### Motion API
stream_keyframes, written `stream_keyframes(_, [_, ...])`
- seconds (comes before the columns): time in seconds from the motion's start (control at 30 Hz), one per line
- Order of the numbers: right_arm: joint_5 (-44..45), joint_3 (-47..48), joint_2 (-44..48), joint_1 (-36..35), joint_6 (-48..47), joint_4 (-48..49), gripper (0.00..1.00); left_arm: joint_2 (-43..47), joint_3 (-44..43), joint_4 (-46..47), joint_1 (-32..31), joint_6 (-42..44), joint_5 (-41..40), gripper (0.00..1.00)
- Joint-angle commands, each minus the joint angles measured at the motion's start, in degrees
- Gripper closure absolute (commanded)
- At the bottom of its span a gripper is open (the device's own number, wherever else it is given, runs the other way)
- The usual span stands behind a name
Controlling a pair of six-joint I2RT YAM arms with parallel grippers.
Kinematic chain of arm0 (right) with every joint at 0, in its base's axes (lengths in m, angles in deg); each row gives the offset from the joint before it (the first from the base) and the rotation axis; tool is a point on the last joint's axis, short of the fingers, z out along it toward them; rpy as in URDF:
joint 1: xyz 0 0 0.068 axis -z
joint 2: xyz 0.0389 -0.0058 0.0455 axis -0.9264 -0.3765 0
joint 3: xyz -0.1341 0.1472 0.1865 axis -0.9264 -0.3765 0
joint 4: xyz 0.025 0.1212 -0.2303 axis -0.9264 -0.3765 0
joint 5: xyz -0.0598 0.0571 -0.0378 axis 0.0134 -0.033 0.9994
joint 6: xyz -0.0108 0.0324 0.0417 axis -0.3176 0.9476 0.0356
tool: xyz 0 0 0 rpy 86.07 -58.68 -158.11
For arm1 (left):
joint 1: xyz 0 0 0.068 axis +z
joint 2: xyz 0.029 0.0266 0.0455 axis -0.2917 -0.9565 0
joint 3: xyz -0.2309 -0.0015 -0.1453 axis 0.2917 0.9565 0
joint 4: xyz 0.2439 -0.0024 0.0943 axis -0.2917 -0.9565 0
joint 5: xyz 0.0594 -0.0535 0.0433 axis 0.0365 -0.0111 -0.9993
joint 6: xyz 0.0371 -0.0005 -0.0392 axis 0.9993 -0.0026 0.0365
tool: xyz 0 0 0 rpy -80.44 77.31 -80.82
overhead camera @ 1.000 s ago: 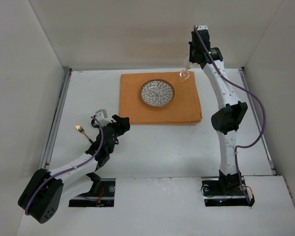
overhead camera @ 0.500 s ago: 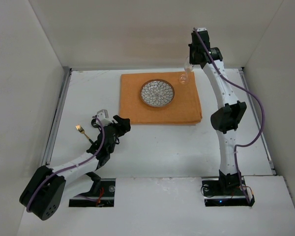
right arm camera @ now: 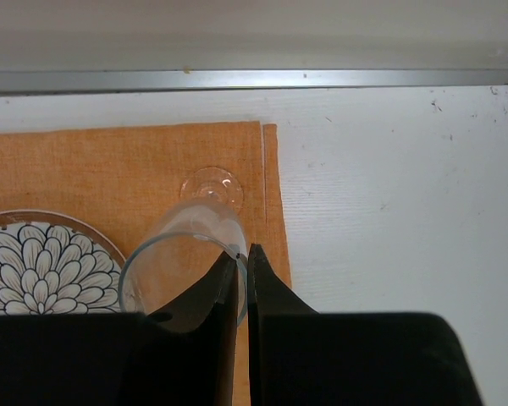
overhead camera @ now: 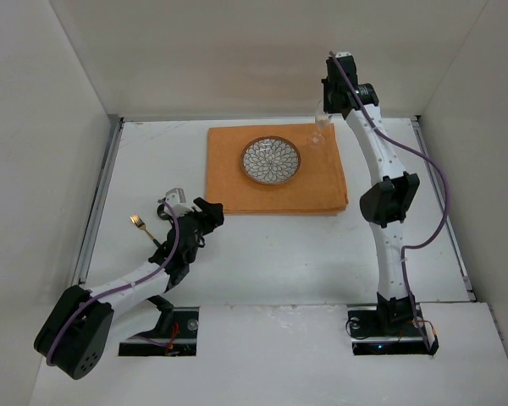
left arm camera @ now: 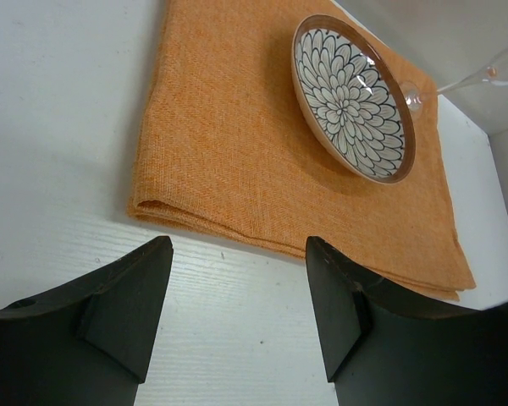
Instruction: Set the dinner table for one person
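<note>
Matte white bench point(overhead camera: 271, 254) lying flat, grey rails point(overhead camera: 97, 190) edging sides, orange cloth point(overhead camera: 237, 190) holding patterned plate point(overhead camera: 271, 160); white walls point(overhead camera: 237, 59) enclosing. Left hand point(left arm camera: 237, 254) part open, empty; right hand point(right arm camera: 243, 254) pinching wine glass point(right arm camera: 178, 245) rim.

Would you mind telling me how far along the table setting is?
Done: the patterned plate sits on the orange cloth. In hand: the right gripper pinches the wine glass by its rim at the cloth's far right corner. Still to do: the gold fork lies on the dinner table near the open, empty left gripper.
</note>
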Motion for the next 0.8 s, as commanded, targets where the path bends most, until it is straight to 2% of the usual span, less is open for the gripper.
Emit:
stream_keyframes(0.0, [-1.05, 2.31, -1.32, -0.07, 0.74, -1.48, 0.89, 0.03, -1.48, 2.06, 0.4, -0.55, 0.14, 0.38])
stream_keyframes(0.2, [-0.79, 3.37, -1.24, -0.07, 1.0, 1.24, 0.59, -0.32, -1.48, 2.15, 0.4, -0.55, 0.14, 0.38])
stream_keyframes(0.3, [-0.35, 3.9, 0.34, -0.07, 1.09, 2.82, 0.48, -0.41, -1.57, 2.06, 0.48, -0.55, 0.14, 0.38])
stream_keyframes(0.43, [0.01, 3.81, 2.27, -0.07, 1.79, 3.79, 0.43, -0.5, -1.57, 2.06, 0.4, -0.55, 0.14, 0.38])
stream_keyframes(0.77, [0.01, 3.54, 4.91, 0.1, 2.32, 5.46, 0.41, -1.81, -1.84, 2.32, 0.04, -0.11, -0.39, 0.38])
